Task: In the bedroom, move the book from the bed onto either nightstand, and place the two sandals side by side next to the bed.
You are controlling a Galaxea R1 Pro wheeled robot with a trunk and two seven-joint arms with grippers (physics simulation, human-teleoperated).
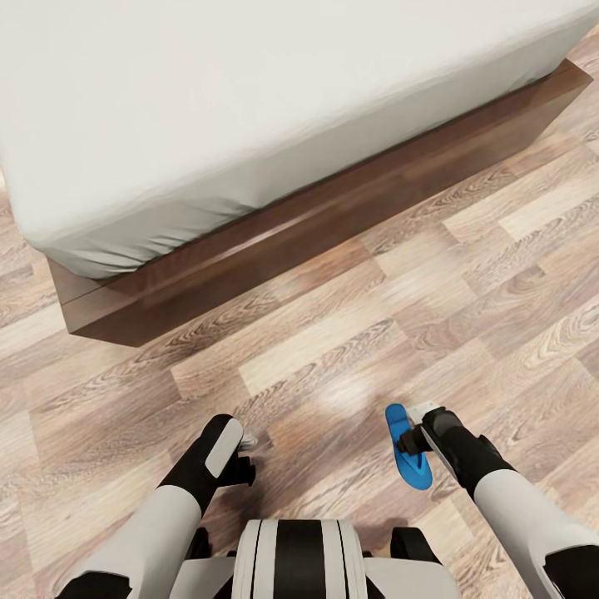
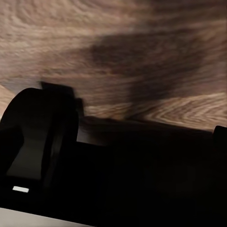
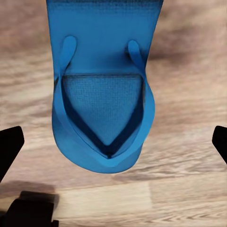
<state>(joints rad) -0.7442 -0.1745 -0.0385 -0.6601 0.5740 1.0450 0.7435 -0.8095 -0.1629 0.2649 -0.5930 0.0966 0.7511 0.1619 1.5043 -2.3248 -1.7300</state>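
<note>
One bright blue sandal (image 1: 416,470) lies flat on the wood floor in front of my base, a little way out from the bed (image 1: 249,108). My right gripper (image 1: 413,434) hovers just over its strap end. In the right wrist view the sandal (image 3: 101,99) sits between widely spread fingertips (image 3: 9,146), and the right gripper (image 3: 113,142) is open and touches nothing. My left gripper (image 1: 246,448) hangs low over bare floor and holds nothing. The book and the nightstand are out of view.
The bed's dark wooden frame (image 1: 333,216) runs diagonally across the floor, with its corner at the left. Wood-plank floor (image 1: 349,349) stretches between the frame and my base (image 1: 299,557). In the left wrist view, shadowed floor (image 2: 142,56) lies beyond dark robot parts.
</note>
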